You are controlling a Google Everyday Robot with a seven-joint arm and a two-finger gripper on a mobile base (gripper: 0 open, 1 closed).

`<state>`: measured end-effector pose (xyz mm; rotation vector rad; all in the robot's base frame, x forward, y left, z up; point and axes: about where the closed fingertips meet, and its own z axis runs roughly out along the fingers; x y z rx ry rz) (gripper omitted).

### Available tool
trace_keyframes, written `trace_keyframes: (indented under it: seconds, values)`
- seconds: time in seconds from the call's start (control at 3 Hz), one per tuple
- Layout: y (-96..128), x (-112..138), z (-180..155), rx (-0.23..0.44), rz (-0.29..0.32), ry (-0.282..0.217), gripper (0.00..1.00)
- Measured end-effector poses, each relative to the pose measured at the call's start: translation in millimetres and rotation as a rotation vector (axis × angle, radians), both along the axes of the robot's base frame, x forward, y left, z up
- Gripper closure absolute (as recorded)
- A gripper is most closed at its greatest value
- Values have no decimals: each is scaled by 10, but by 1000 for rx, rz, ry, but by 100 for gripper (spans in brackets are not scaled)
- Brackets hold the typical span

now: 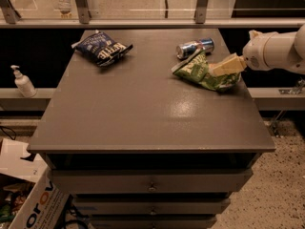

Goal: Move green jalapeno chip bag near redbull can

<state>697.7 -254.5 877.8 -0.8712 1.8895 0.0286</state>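
Note:
The green jalapeno chip bag [202,73] lies crumpled on the grey table [143,113] at the far right, just in front of the redbull can [194,47], which lies on its side. The bag's upper left corner is close to the can. My gripper [228,65] comes in from the right on a white arm and sits over the bag's right end, at or just above its surface.
A dark blue chip bag [101,47] lies at the table's far left. A soap dispenser bottle [22,81] stands on a ledge to the left. A cardboard box [28,204] sits on the floor at lower left. A railing runs behind the table.

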Motion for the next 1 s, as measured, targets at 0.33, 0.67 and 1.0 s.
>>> trace_keyframes:
  seconds: [0.33, 0.67, 1.0]
  values:
    - [-204, -20, 76, 22, -18, -2, 0]
    - [-588, -362, 300, 46, 21, 27, 0]
    - [-586, -361, 299, 46, 22, 28, 0]
